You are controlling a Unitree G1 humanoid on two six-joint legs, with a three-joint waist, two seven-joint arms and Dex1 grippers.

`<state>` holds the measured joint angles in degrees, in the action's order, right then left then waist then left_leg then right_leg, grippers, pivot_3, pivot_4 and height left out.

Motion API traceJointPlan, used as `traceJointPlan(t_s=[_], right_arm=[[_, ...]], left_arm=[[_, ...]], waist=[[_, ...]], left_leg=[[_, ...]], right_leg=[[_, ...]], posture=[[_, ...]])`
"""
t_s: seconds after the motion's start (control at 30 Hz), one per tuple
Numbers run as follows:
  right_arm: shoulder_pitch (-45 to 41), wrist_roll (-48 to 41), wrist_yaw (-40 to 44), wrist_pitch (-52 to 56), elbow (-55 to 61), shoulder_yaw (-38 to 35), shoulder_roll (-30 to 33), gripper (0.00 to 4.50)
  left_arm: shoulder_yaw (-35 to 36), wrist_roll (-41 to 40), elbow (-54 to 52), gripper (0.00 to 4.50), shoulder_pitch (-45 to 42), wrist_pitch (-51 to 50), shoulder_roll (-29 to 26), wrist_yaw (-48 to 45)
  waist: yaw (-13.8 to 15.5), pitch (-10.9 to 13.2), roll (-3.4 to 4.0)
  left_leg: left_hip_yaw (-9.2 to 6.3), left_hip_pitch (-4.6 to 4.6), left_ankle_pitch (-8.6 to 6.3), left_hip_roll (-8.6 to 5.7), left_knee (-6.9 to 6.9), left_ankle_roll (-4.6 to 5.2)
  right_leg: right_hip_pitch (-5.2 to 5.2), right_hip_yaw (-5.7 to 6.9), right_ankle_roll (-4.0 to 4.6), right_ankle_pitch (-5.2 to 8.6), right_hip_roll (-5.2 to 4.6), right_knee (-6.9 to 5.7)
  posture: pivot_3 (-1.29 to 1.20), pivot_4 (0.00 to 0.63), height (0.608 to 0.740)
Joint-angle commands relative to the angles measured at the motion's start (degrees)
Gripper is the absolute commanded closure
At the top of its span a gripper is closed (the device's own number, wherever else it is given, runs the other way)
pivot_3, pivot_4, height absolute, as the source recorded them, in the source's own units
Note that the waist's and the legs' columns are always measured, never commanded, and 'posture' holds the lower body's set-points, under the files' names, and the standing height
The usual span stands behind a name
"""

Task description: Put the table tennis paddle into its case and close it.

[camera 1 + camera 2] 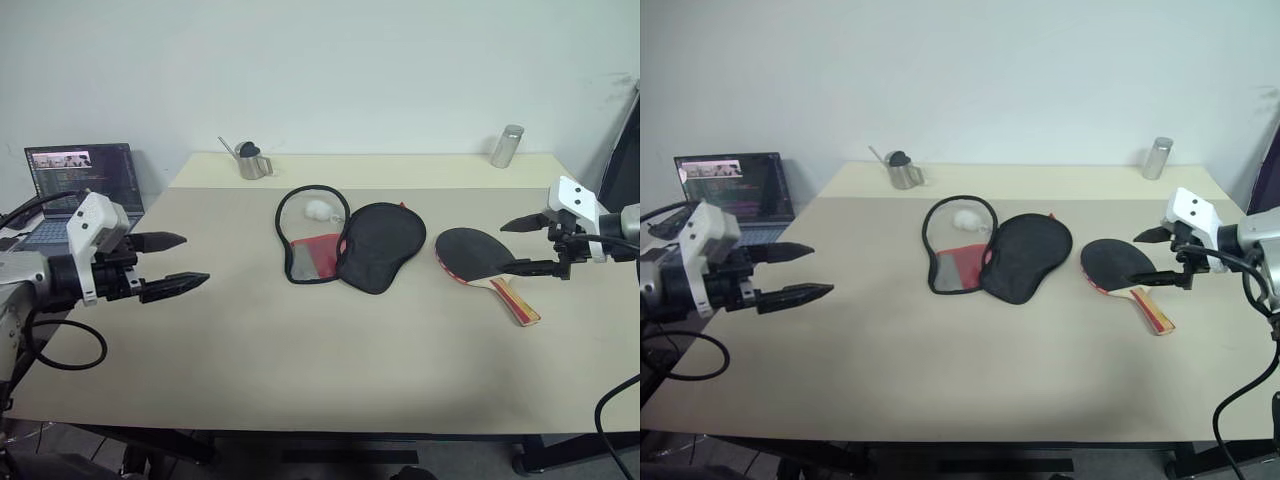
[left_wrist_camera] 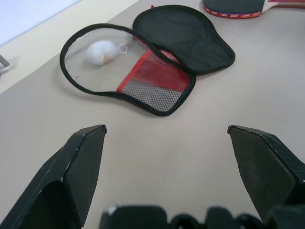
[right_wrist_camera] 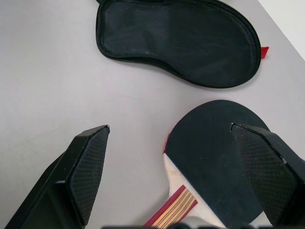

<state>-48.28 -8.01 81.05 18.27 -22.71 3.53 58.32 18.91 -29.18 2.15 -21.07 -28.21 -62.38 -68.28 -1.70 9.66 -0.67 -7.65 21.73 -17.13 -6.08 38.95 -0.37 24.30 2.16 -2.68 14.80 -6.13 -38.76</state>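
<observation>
Since nothing's been grabbed yet, here's the layout: big beige table (image 1: pixel 300 370), and around its middle the paddle-shaped black fabric case (image 1: pixel 345 245) lies unzipped and splayed, pale lining and red mesh pocket up. Just right of the case sits the table tennis paddle (image 1: pixel 478 258), black rubber with a red edge and a striped wooden handle, flat on the table. Right tool (image 1: pixel 524 245) hovers over the paddle, released and empty; left tool (image 1: pixel 170 265) is well left of the case, also spread wide. My worry: a flat paddle is hard to pinch, so it could skid away, and the floppy case may slide during insertion.
</observation>
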Motion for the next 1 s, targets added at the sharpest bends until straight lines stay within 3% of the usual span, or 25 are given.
traceJointPlan(t_s=[0.03,0.23,0.57,0.7,1.0], right_arm=[[-2.1,-0.7,-0.2,-0.2,1.5,-1.2,0.1,0.04],[-2.8,-1.7,0.1,-0.3,2.9,-1.6,-1.5,0.04],[1.9,-3.7,-3.6,3.7,11.3,-4.5,-0.9,0.04],[5.3,-4.9,-5.3,5.9,14.6,-5.9,-0.5,0.04],[5.3,-5.3,-5.1,8.7,14.8,-4.2,1.8,0.04]], left_arm=[[-0.1,0.1,2.0,0.00,-2.6,1.7,0.0,-0.7],[-4.2,2.6,8.3,0.00,-10.2,4.2,2.9,1.5],[-9.9,10.1,22.5,0.00,-26.2,3.1,22.2,22.0],[-12.6,13.8,27.1,0.00,-30.3,2.8,27.0,27.1],[-12.2,17.2,36.9,0.00,-35.6,0.5,32.0,38.9]], waist=[[0.0,0.0,0.00],[0.0,0.0,0.00],[0.7,0.0,-0.06],[0.5,0.0,-0.08],[0.1,0.0,-0.11]], left_leg=[[0.00,0.00,0.00,0.00,0.00,0.00],[0.00,-0.01,0.00,0.00,0.01,0.00],[0.00,0.12,0.01,-0.05,0.09,0.00],[0.05,0.10,0.01,-0.05,0.10,-0.01],[0.10,0.07,0.01,-0.05,0.10,-0.01]], right_leg=[[0.00,0.00,0.00,0.00,0.00,0.00],[0.02,0.01,0.00,0.00,0.01,-0.05],[0.06,0.00,-0.05,-0.03,0.00,-0.04],[0.06,-0.03,-0.07,-0.04,-0.01,-0.05],[0.09,-0.08,-0.08,-0.04,-0.01,-0.08]], posture=[[0.00,0.150,0.740],[0.00,0.150,0.740],[0.00,0.150,0.740],[0.00,0.150,0.740],[0.00,0.150,0.740]])
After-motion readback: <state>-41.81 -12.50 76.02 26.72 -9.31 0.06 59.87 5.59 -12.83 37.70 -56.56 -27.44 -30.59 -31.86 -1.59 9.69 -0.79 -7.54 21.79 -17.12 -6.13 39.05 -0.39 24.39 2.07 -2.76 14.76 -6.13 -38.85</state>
